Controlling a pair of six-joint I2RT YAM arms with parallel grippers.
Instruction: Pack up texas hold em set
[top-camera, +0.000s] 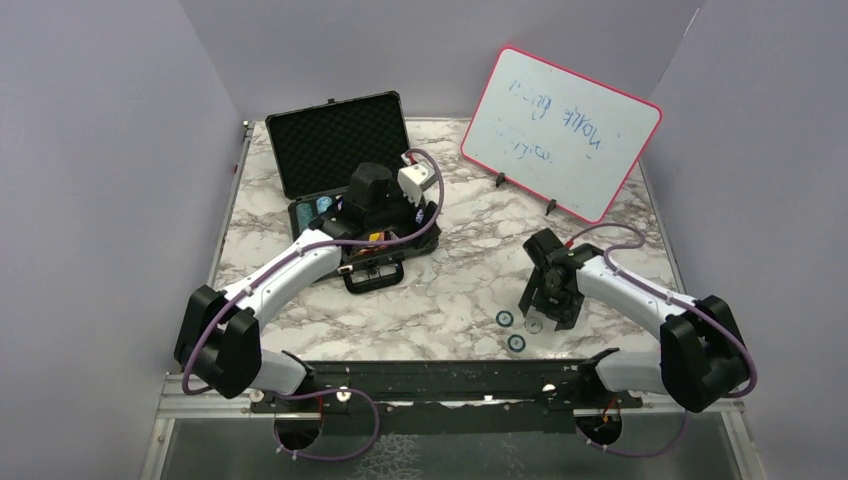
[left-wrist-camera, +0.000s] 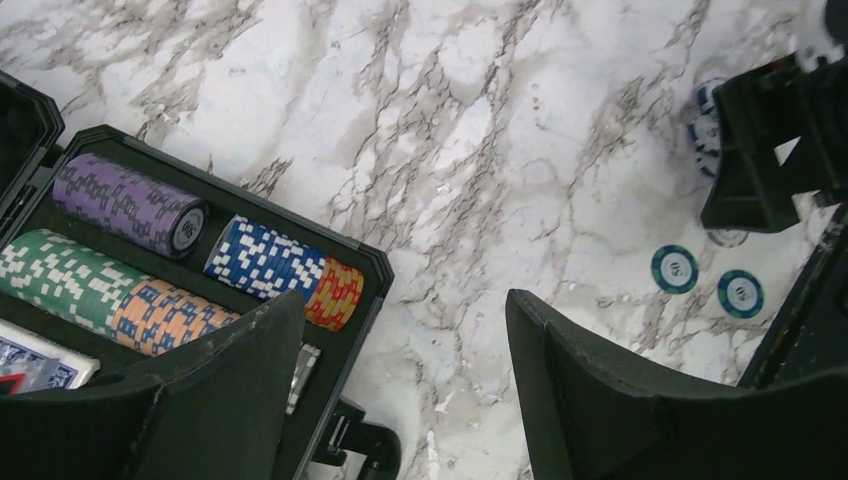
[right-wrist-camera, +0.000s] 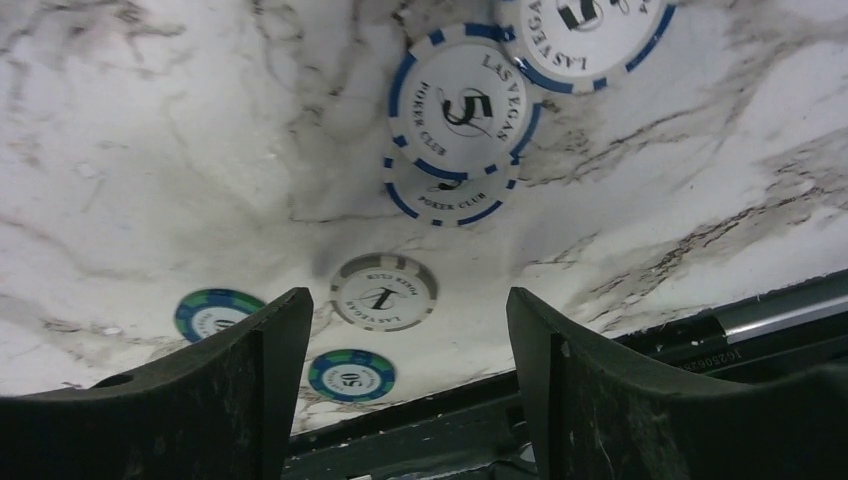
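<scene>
A marble-patterned tabletop (top-camera: 450, 270) between lilac walls carries an open black case (top-camera: 340, 140). Its foam-lined lid stands up at the far side, its handle (top-camera: 372, 275) points toward the arms, and its long axis runs across the table.

Inside the case, rolls of poker chips lie on their sides, end to end across its width: purple (left-wrist-camera: 125, 200), green (left-wrist-camera: 55, 275), orange (left-wrist-camera: 165, 315), blue (left-wrist-camera: 265, 260) and red-and-yellow (left-wrist-camera: 340, 292). The corner of a card deck (left-wrist-camera: 35, 365) shows beside them.

The left gripper (left-wrist-camera: 400, 330) hangs over the case's right end, jaws wide apart and holding nothing.

Right of the case, toward the near edge, the right gripper (right-wrist-camera: 405, 300) hovers with jaws spread and empty above loose chips lying flat. A white-and-blue chip (right-wrist-camera: 462, 105) reads "5", "LAS VEGAS" and "POKER CLUB", and it overlaps a second one (right-wrist-camera: 440, 195). A grey chip (right-wrist-camera: 384, 292) reads "1", and two teal chips (right-wrist-camera: 218, 312) (right-wrist-camera: 351, 373) sit nearby, the nearer marked "50".

Behind and right of the case stands a pink-framed whiteboard (top-camera: 560, 130); its faint blue writing is illegible.
</scene>
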